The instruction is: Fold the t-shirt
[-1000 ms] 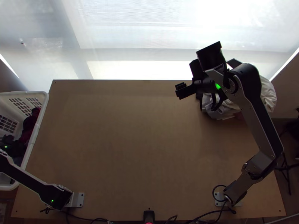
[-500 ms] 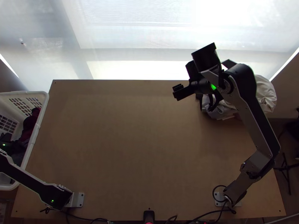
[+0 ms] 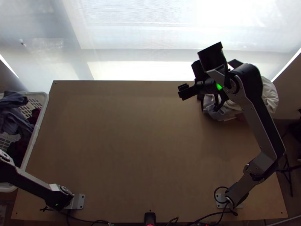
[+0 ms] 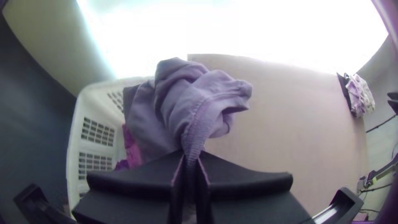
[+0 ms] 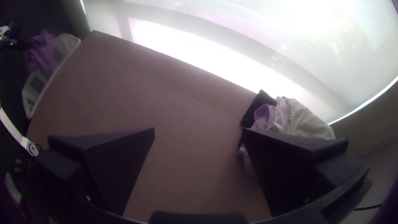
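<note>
- One bunched shirt (image 4: 178, 99), grey-mauve, hangs in the left claw (image 4: 191, 155) over the basket, between nine and ten o'clock from the counter's middle; no fold can be made out as a deliberate one.
- The left claw is closed on a narrow ribbed strip, perhaps collar or hem. Held there, the rest falls loose, which suits lifting it out but leaves the shape unread.
- The basket (image 3: 41, 113), white and slatted, sits beside the counter at nine o'clock, presumably as the supply of laundry. Dark red cloth (image 3: 34, 116) lies in it, so a second piece could snag and come along.
- The counter (image 3: 143, 143) offers bare wood inward, towards three o'clock from the basket. Fetching seems the step in hand, with folding not begun; next, the shirt wants carrying there, lowering and spreading.
- The right claw (image 5: 198, 129) is wide apart with nothing between its fingers, over the counter's far side near one o'clock, probably waiting to take a second edge.
- The pale pile (image 3: 269, 94) lies bunched at two o'clock, at the far corner, likely to leave the middle free for work.
</note>
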Robot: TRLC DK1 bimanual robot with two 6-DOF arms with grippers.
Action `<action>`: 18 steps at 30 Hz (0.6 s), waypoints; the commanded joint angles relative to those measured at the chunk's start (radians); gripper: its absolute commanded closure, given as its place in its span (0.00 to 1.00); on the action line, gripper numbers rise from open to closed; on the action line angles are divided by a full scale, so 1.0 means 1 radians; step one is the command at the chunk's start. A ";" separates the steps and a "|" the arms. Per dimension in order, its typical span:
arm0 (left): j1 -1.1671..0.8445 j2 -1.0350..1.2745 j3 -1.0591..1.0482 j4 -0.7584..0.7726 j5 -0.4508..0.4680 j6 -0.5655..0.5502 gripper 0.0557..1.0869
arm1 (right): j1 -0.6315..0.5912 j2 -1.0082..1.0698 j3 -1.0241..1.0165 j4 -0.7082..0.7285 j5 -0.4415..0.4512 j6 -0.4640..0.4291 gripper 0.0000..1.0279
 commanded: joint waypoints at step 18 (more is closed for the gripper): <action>-1.519 -0.387 -0.109 0.185 -0.036 -0.518 0.90 | -0.532 -0.346 -0.540 -0.023 -0.004 0.007 0.05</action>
